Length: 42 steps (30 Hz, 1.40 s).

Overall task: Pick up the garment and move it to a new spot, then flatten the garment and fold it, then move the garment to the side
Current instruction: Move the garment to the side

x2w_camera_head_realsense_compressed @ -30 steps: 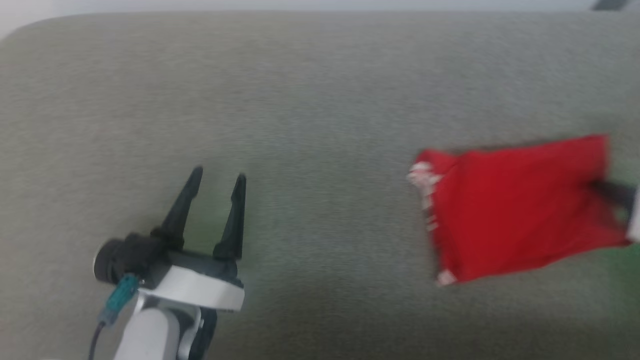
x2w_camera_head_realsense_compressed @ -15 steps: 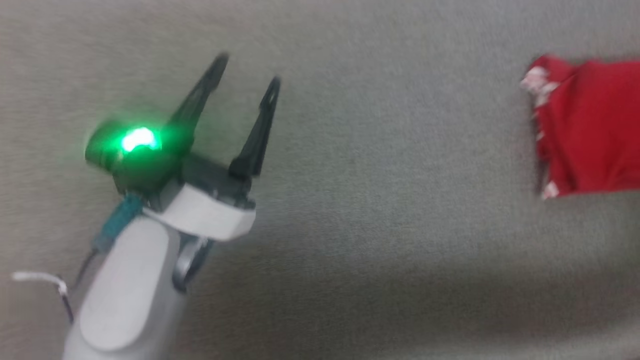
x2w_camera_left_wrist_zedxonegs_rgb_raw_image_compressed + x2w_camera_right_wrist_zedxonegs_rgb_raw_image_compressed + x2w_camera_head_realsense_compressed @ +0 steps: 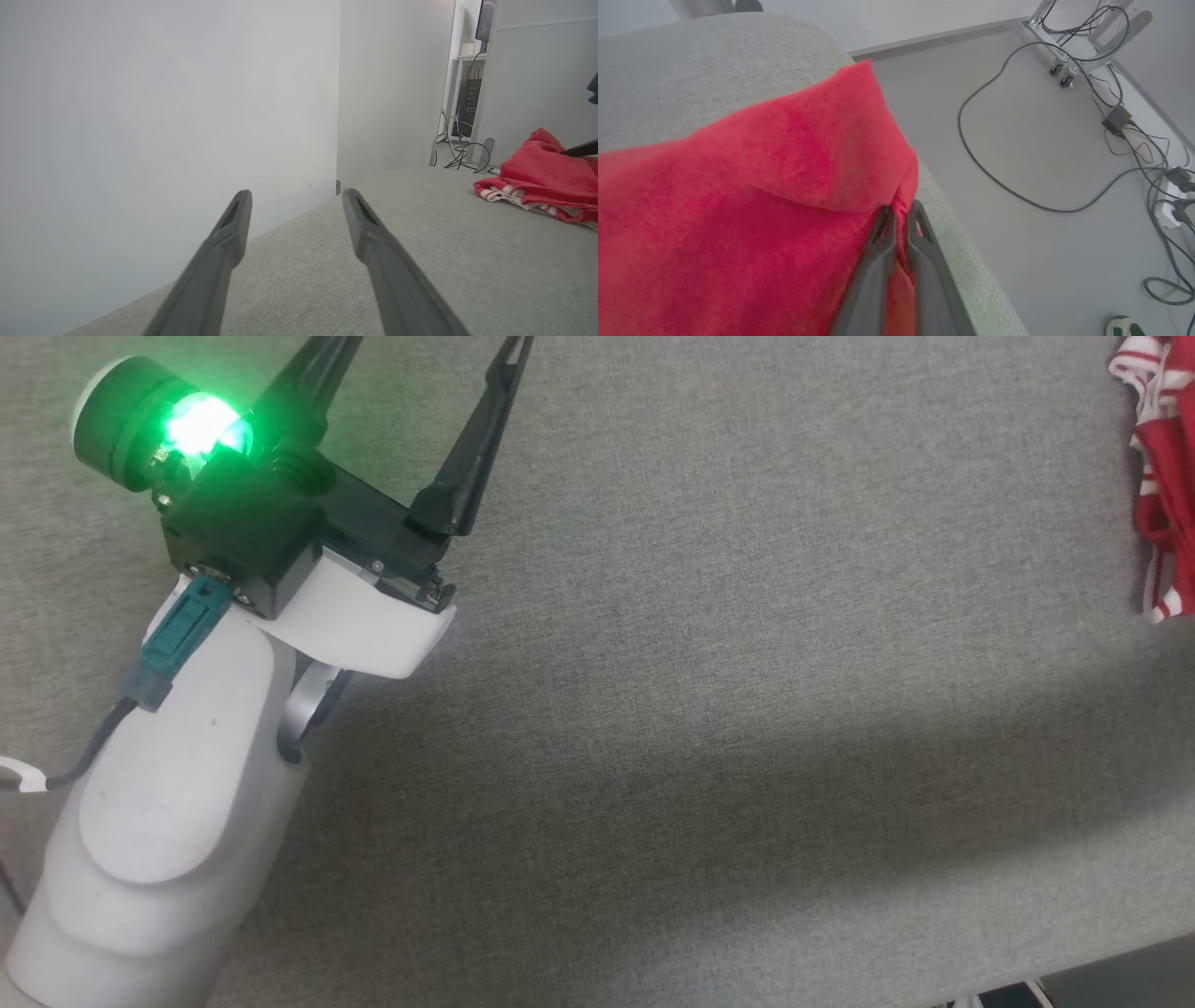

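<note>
The garment [image 3: 1162, 476], red with red-and-white striped trim, lies folded at the far right edge of the grey fabric surface [image 3: 747, 663]. In the right wrist view my right gripper [image 3: 901, 208] is shut on a red edge of the garment [image 3: 738, 196], right at the rim of the surface. My left gripper [image 3: 422, 350] stands open at the upper left, well away from the cloth, with nothing between its fingers. The left wrist view shows the left gripper [image 3: 295, 193] open above the surface, and the garment [image 3: 542, 177] off to the right.
The surface ends just beside the garment, with a drop to the grey floor [image 3: 1041, 140]. Cables [image 3: 999, 182] and a metal stand [image 3: 1069, 70] lie on that floor. A shoe [image 3: 1122, 326] shows at the bottom right. A white wall [image 3: 163, 116] stands behind the surface.
The head view has shifted. The garment now lies farther right of my left gripper, at the picture's edge. The left gripper shows larger and higher in the view. Both grippers keep their state.
</note>
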Tool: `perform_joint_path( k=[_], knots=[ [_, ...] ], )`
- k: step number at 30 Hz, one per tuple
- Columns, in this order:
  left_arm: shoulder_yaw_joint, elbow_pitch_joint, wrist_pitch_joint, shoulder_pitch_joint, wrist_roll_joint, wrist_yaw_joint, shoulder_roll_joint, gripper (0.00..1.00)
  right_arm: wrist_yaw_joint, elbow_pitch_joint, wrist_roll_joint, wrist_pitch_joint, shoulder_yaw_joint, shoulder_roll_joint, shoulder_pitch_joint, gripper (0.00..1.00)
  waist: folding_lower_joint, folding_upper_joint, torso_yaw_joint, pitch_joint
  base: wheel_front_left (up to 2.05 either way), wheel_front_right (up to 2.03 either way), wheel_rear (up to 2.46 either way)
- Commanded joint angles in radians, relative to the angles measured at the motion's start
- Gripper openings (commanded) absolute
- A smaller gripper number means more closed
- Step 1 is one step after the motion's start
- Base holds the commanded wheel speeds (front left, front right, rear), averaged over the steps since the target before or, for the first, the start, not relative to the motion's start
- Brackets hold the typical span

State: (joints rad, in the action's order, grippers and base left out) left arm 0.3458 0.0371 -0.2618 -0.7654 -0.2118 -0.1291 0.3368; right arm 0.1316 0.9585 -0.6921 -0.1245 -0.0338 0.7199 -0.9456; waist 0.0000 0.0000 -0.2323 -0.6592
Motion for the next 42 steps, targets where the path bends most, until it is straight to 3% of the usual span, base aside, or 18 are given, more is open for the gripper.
perform_joint_path(
  k=[1, 6, 7, 8, 9, 14, 20, 28, 35, 42],
  knots=[
    [0.002, 0.001, -0.004, -0.013, 0.006, -0.001, 0.004, 1.0, -0.002, 0.017, 0.011, 0.015, -0.002, -0.004, -0.021, 0.0, 0.0, 0.0, -0.006, -0.01, 0.0, 0.0, 0.0],
    [0.003, 0.008, -0.004, -0.014, -0.005, -0.001, 0.02, 1.0, -0.002, 0.111, 0.072, 0.093, -0.015, -0.045, -0.079, 0.0, 0.0, 0.0, -0.009, -0.017, 0.0, 0.0, 0.0],
    [0.0, 0.01, -0.004, -0.01, -0.004, -0.001, 0.022, 1.0, -0.002, 0.123, 0.077, 0.102, -0.017, -0.051, -0.088, 0.14, 0.0, 0.0, -0.009, -0.014, 0.0, 0.0, 0.0],
    [-0.006, 0.011, -0.004, -0.003, -0.005, -0.001, 0.023, 1.0, -0.002, 0.133, 0.083, 0.115, -0.02, -0.053, -0.094, 0.46, 0.0, 0.0, -0.01, -0.01, 0.0, 0.0, 0.0],
    [-0.009, 0.015, -0.004, 0.005, -0.007, -0.001, 0.022, 1.0, -0.002, 0.142, 0.087, 0.124, -0.026, -0.053, -0.096, 1.0, 0.0, 0.0, -0.011, -0.004, 0.0, 0.0, 0.0],
    [-0.052, 0.05, -0.004, 0.064, -0.018, -0.001, -0.002, 1.0, -0.002, 0.149, 0.091, 0.158, -0.073, -0.066, -0.075, 1.0, 0.0, 0.0, 0.001, 0.068, 0.0, 0.0, 0.0],
    [-0.125, 0.084, -0.004, 0.205, -0.017, -0.001, -0.056, 1.0, -0.002, 0.049, 0.066, 0.139, -0.211, -0.094, 0.006, 1.0, 0.0, 0.0, 0.037, 0.192, 0.0, 0.0, 0.0],
    [-0.208, 0.119, -0.004, 0.414, -0.024, -0.001, -0.137, 1.0, -0.002, -0.115, -0.007, 0.222, -0.382, -0.104, 0.144, 1.0, 0.0, 0.0, 0.158, 0.342, 0.0, 0.0, 0.0],
    [-0.258, 0.177, -0.004, 0.553, -0.035, -0.001, -0.183, 1.0, -0.002, -0.139, -0.019, 0.346, -0.462, -0.14, 0.27, 1.0, 0.0, 0.0, 0.274, 0.463, 0.0, 0.0, 0.0],
    [-0.301, 0.219, -0.004, 0.668, -0.047, -0.001, -0.208, 1.0, -0.002, -0.189, 0.025, 0.39, -0.483, -0.203, 0.419, 1.0, 0.0, 0.0, 0.35, 0.588, 0.0, 0.0, 0.0]
  ],
)
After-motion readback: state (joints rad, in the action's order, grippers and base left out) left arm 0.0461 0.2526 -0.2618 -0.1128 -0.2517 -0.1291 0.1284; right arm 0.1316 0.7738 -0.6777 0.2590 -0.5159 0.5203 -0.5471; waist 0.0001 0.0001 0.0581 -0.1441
